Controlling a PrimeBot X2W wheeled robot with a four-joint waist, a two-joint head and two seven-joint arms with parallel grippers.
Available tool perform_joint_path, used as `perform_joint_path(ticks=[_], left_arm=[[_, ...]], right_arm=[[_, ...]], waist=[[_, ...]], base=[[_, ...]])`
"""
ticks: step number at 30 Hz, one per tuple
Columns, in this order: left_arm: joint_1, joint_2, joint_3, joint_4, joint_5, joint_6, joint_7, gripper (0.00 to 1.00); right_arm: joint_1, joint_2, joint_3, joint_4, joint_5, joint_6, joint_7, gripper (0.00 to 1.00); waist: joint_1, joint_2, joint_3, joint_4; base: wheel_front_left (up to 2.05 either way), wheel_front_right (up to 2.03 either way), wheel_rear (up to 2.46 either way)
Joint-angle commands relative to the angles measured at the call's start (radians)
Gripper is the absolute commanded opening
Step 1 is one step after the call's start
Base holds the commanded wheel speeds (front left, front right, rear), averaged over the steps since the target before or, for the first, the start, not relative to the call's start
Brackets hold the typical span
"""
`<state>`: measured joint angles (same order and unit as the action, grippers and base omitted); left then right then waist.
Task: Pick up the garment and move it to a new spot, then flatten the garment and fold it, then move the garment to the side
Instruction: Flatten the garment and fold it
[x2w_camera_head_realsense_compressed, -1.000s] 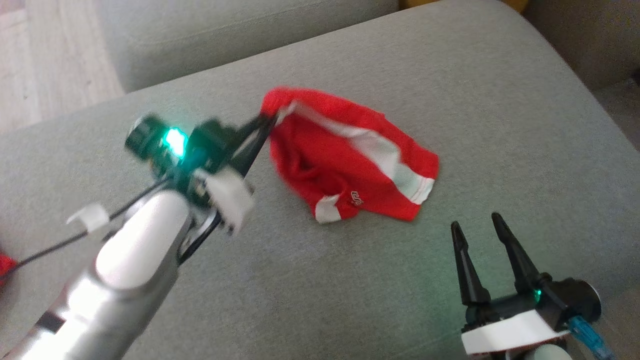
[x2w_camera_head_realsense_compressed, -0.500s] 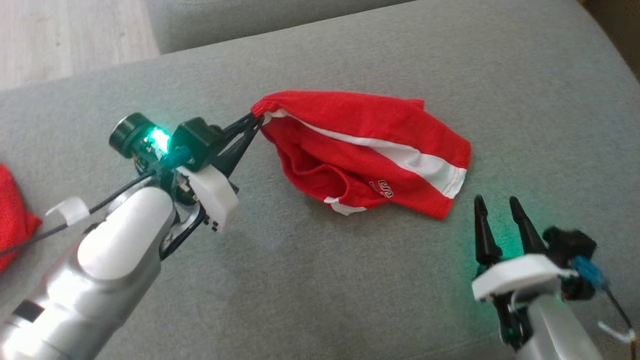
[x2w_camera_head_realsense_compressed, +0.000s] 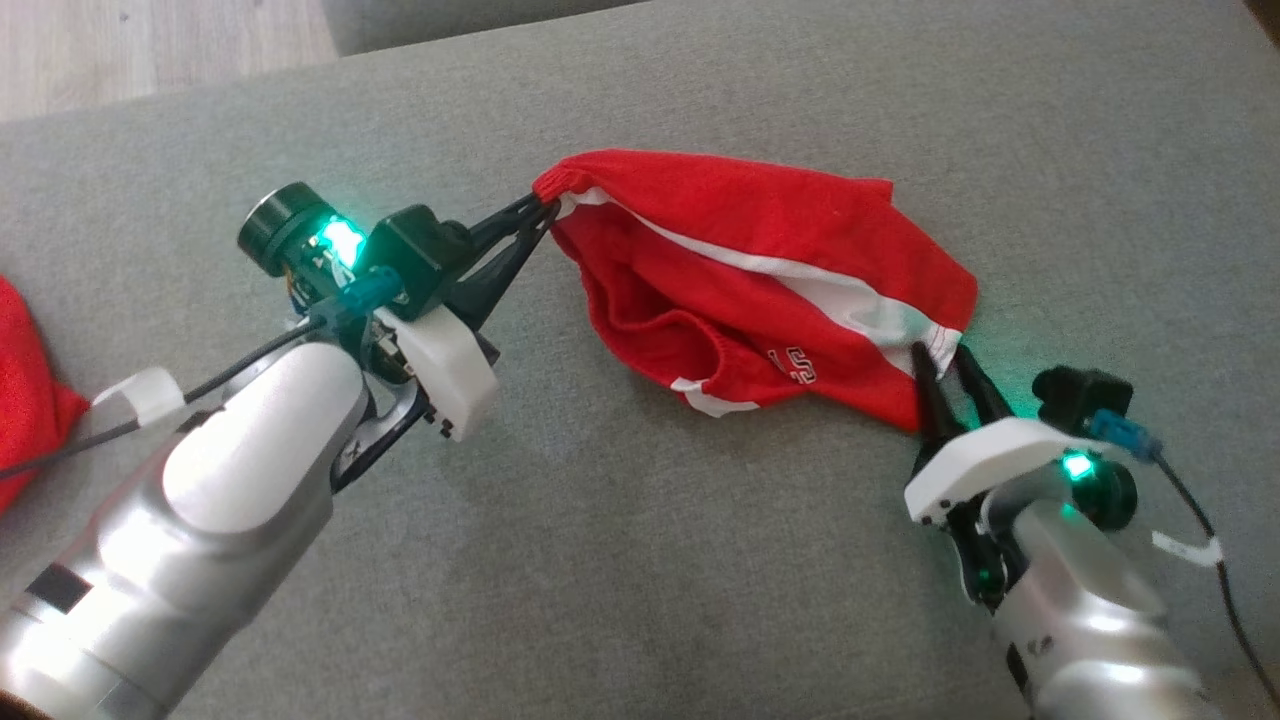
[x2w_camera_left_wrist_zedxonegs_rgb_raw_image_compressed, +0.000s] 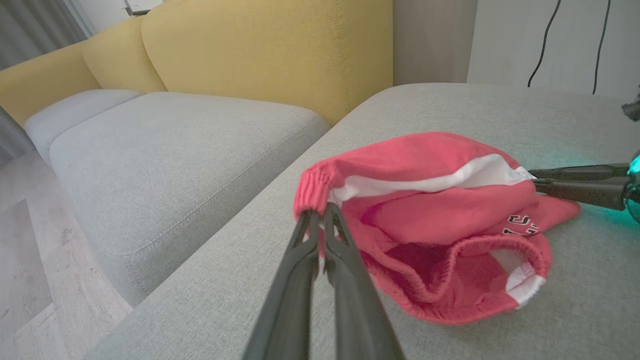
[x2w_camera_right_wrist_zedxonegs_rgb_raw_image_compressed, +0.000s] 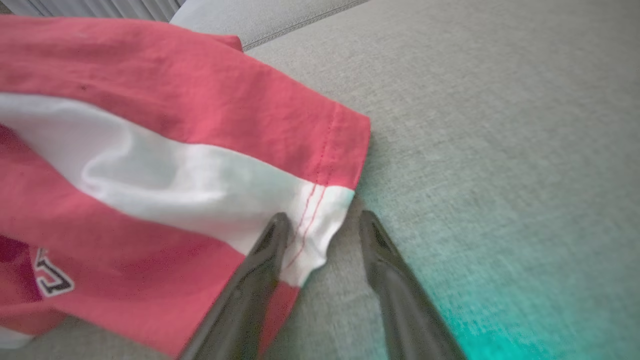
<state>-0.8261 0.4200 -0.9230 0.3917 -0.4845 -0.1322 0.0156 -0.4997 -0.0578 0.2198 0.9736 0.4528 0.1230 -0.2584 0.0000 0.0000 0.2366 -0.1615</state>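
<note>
the red garment (x2w_camera_head_realsense_compressed: 760, 270) lies stretched across the grey cushion (x2w_camera_head_realsense_compressed: 640, 580), between the 2 arms. the left pincer (x2w_camera_head_realsense_compressed: 545, 207) is pressed together on the ribbed waistband (x2w_camera_left_wrist_zedxonegs_rgb_raw_image_compressed: 312, 186) corner and holds that end a little off the cushion, which draws the fabric taut toward the other end. the right pincer (x2w_camera_head_realsense_compressed: 942, 352) is spread at the opposite corner, where the white stripe (x2w_camera_right_wrist_zedxonegs_rgb_raw_image_compressed: 165, 175) meets the stitched hem (x2w_camera_right_wrist_zedxonegs_rgb_raw_image_compressed: 316, 200). 1 finger lies over the fabric and the other sits on bare cushion just beside the edge, so the hem corner is between them but not pinched. the likely reason is to have 2 far-apart corners in hand, so the garment can be carried and pulled flat.

there is open cushion on the robot's side of the garment and beyond the right pincer. another red cloth (x2w_camera_head_realsense_compressed: 25, 400) lies well apart on the left. behind the left pincer the cushion's edge drops to the wooden floor (x2w_camera_head_realsense_compressed: 150, 40), so a move that way has less margin.
</note>
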Motion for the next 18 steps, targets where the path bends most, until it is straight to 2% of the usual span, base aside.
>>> perform_joint_path(ticks=[1, 2, 5, 9, 10, 14, 18], left_arm=[[-0.067, 0.034, 0.036, -0.023, -0.006, 0.002, -0.012, 0.0], [-0.069, 0.032, 0.035, -0.021, -0.008, 0.002, -0.014, 0.0], [-0.077, 0.036, 0.037, -0.014, -0.007, 0.003, -0.025, 0.0], [-0.11, 0.058, 0.053, -0.016, 0.011, 0.015, -0.049, 0.0], [-0.11, 0.058, 0.053, -0.016, 0.011, 0.015, -0.049, 0.0], [-0.207, 0.088, 0.064, -0.02, 0.044, 0.012, -0.068, 0.0], [-0.358, 0.102, 0.067, -0.01, 0.115, 0.008, -0.122, 0.0]], right_arm=[[-0.014, 0.008, 0.061, 0.011, 0.036, 0.008, 0.005, 0.16], [-0.022, 0.008, 0.083, 0.023, 0.052, 0.008, 0.004, 0.0], [-0.052, 0.008, 0.085, 0.053, 0.036, 0.008, -0.001, 0.0], [-0.094, 0.008, -0.026, -0.057, -0.067, 0.008, -0.003, 0.0], [-0.094, 0.008, -0.026, -0.057, -0.067, 0.008, -0.003, 0.0], [-0.154, 0.008, -0.154, -0.252, -0.177, 0.008, -0.003, 0.0], [-0.279, -0.018, -0.231, -0.426, -0.243, 0.008, -0.003, 0.0]], waist=[[0.0, 0.0, 0.002, 0.004], [0.0, 0.0, 0.001, 0.005], [0.0, 0.0, -0.003, 0.004], [0.0, 0.0, 0.006, -0.003], [0.0, 0.0, 0.006, -0.003], [0.0, 0.0, 0.042, -0.009], [0.0, 0.0, 0.082, -0.01]], base=[[0.0, 0.0, 0.0], [0.0, 0.0, 0.0], [0.0, 0.0, 0.0], [0.0, 0.0, 0.0], [0.0, 0.0, 0.0], [0.0, 0.0, 0.0], [0.0, 0.0, 0.0]])
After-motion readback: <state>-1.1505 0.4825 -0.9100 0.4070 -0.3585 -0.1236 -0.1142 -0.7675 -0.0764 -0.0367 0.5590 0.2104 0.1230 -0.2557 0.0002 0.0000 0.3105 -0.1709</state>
